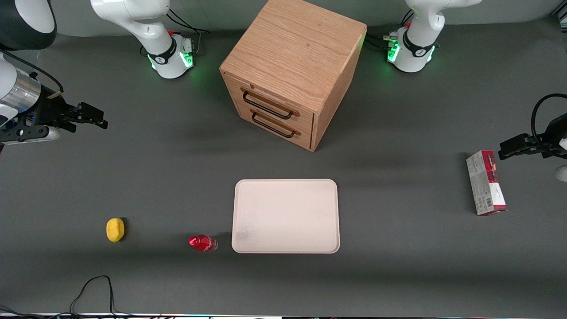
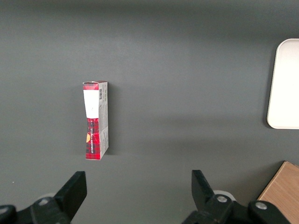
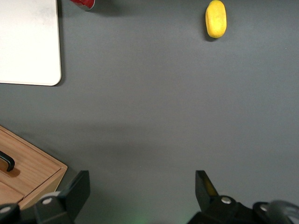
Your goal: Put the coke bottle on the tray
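The coke bottle (image 1: pixel 202 243), tiny with a red cap and red label, lies on the table close beside the tray's corner nearest the front camera; only its edge shows in the right wrist view (image 3: pixel 83 3). The cream-white tray (image 1: pixel 285 215) lies flat in front of the cabinet and has nothing on it; its corner shows in the right wrist view (image 3: pixel 28 42). My right gripper (image 1: pixel 93 116) hangs high at the working arm's end of the table, farther from the front camera than the bottle and well apart from it. Its fingers (image 3: pixel 77 189) stand wide open with nothing between them.
A wooden two-drawer cabinet (image 1: pixel 290 71) stands farther from the front camera than the tray. A yellow lemon-like object (image 1: pixel 115 230) lies beside the bottle, toward the working arm's end. A grey-and-red carton box (image 1: pixel 485 182) lies toward the parked arm's end.
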`<state>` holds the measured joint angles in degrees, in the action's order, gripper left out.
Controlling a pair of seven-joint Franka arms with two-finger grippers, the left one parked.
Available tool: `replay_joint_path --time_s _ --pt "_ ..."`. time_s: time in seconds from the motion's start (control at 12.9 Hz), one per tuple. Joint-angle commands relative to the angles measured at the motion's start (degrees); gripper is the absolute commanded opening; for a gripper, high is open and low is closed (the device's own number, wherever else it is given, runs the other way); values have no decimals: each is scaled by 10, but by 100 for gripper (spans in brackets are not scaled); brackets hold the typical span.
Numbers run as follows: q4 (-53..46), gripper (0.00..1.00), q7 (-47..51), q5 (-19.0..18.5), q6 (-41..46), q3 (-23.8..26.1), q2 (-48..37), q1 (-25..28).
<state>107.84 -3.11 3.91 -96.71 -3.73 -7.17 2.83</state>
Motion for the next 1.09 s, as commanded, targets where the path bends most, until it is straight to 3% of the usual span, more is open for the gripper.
replay_joint_path --time_s 0.0,0.7,1.01 --pt "-16 100 -3 12 13 6 3 -4" --pt "-67 100 -4 5 28 11 39 4" --pt "-280 100 2 10 77 12 207 30"
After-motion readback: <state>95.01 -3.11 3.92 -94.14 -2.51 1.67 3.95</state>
